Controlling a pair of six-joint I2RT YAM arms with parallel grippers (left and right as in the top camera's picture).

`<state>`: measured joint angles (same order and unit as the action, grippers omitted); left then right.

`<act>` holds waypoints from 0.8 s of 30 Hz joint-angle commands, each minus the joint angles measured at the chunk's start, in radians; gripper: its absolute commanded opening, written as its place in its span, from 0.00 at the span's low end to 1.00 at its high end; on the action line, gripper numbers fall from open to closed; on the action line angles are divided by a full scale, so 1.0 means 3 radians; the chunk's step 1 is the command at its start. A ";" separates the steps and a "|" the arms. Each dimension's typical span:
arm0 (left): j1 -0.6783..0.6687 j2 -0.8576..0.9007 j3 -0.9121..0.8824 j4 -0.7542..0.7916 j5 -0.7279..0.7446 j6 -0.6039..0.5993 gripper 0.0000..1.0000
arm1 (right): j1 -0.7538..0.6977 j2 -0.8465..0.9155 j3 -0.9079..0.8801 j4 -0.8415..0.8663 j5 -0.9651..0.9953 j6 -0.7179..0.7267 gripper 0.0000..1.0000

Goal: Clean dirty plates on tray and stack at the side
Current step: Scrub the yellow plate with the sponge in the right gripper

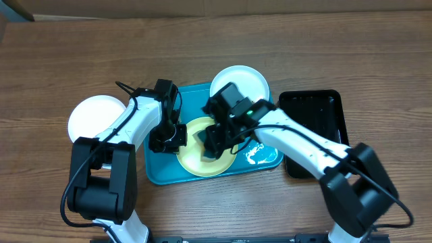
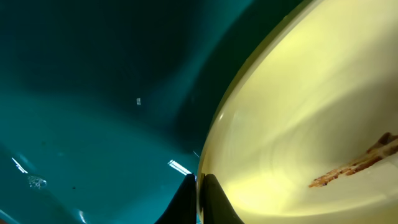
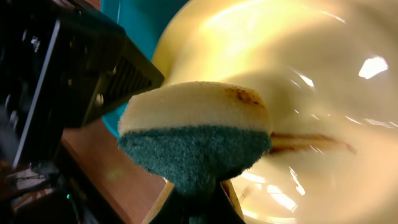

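L gripper pinches yellow-green plate rim, R gripper clamps sponge: hold plate steady, scrub flat over brown smear.

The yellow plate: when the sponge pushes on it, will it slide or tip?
Likely slippery: the plate shines with wet glare, and the tray under it looks wet too. It may pivot, since the left claw pinches only its rim. It seems stiff; the soft sponge should give first.

No readable text, labels, brands or numbers on anything in the three views.
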<state>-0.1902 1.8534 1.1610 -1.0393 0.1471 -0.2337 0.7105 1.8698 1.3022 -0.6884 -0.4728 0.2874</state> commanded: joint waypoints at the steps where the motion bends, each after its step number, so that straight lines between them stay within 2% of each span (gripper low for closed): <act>1: -0.0045 -0.0095 -0.0041 -0.0009 0.0052 0.0003 0.04 | 0.0125 0.0151 0.0048 0.0184 0.0047 0.0083 0.04; 15: -0.0045 -0.0095 -0.0041 0.0045 0.0051 0.0001 0.04 | 0.0184 0.0567 0.0045 0.0296 0.0282 0.0215 0.04; 18: -0.0045 -0.0095 -0.0098 0.0169 -0.0003 0.0001 0.04 | 0.0149 0.0567 0.0046 -0.0009 0.1129 0.0664 0.04; 24: -0.0045 -0.0095 -0.0172 0.0201 -0.0004 0.0003 0.04 | 0.0013 0.0566 0.0046 -0.0247 0.1606 0.0919 0.04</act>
<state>-0.2035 1.8496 1.1393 -0.9707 0.1761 -0.2340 0.7635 2.0190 1.3350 -0.7326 -0.2142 0.4877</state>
